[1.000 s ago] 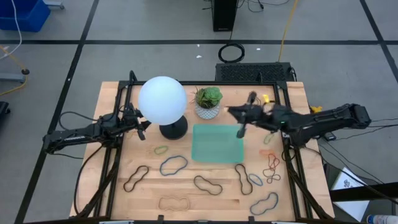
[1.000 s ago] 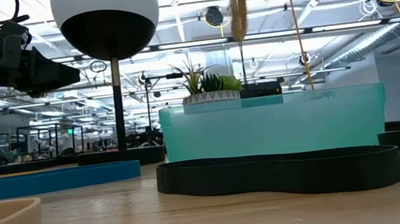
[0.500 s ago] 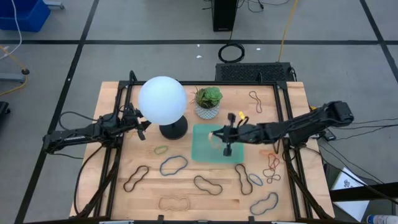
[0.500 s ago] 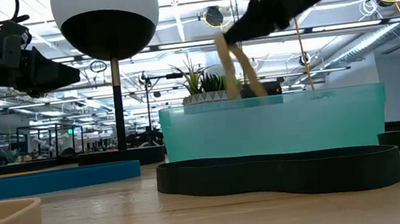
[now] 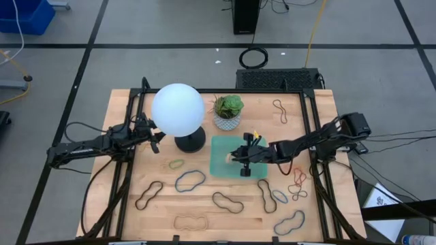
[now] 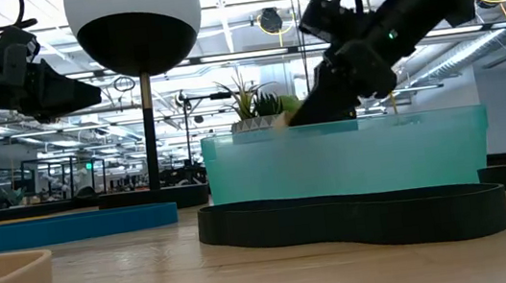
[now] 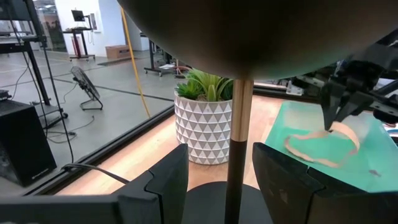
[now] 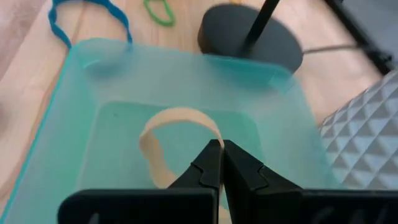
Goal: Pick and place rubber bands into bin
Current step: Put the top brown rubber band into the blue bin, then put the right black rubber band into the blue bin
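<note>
My right gripper is low inside the mint-green bin, shut on a tan rubber band. The band also shows in the left wrist view, curled on the bin's floor below the fingers. My left gripper waits open and empty at the table's left, beside the lamp's black base. Other rubber bands lie flat on the wood: a blue one, a green one, a black one and more. My right gripper pinches the tan band between its two fingertips at one end of the loop. The fingers come from above, slanting down from the table's right. The rest of the loop arches away and rests slack on the bin's floor.
A white plant pot stands just beyond the bin. The lamp with its white globe stands to the bin's left. Several bands are heaped near the right edge; a brown one lies at the far right, a tan one at the near edge.
My right gripper, still shut on the tan band, has gone toward the table's left and near edge and down into the bin. The band hung straight below the fingers before; now its lower part lies curled on the bin's floor.
</note>
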`<state>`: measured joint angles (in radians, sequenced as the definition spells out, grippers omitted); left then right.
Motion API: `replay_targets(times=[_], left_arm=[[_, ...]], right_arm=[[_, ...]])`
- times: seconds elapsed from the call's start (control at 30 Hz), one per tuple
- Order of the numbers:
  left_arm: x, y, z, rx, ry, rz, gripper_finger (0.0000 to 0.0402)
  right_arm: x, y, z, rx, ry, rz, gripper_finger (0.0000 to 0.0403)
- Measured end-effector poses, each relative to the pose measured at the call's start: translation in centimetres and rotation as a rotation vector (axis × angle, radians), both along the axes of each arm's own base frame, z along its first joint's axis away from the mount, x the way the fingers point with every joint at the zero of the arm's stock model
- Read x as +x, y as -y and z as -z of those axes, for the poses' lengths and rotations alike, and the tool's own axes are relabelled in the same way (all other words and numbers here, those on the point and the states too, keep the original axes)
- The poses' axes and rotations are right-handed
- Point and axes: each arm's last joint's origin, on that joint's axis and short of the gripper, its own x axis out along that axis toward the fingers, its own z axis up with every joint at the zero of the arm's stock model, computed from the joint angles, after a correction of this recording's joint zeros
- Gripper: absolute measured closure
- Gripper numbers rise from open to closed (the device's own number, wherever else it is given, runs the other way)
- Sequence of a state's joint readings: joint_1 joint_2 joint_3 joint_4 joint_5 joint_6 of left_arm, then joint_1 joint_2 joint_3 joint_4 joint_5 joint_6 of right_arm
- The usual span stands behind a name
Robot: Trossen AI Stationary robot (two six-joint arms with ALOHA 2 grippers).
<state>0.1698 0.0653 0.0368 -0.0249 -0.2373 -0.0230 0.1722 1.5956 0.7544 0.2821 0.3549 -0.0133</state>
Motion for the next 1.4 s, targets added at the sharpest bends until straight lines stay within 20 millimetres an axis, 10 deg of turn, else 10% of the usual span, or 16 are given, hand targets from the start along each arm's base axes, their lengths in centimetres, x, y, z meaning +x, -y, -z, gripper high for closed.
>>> replay_targets(times=[1.07, 1.4], left_arm=[[0.0, 0.0, 0.0, -0.001, 0.0, 0.0, 0.0215], [0.0, 0.0, 0.0, -0.001, 0.0, 0.0, 0.0215]], right_arm=[[-0.9, -0.1, 1.7, 0.233, -0.134, 0.094, 0.0374], [-2.1, 0.1, 0.1, 0.226, -0.165, 0.098, 0.0283]])
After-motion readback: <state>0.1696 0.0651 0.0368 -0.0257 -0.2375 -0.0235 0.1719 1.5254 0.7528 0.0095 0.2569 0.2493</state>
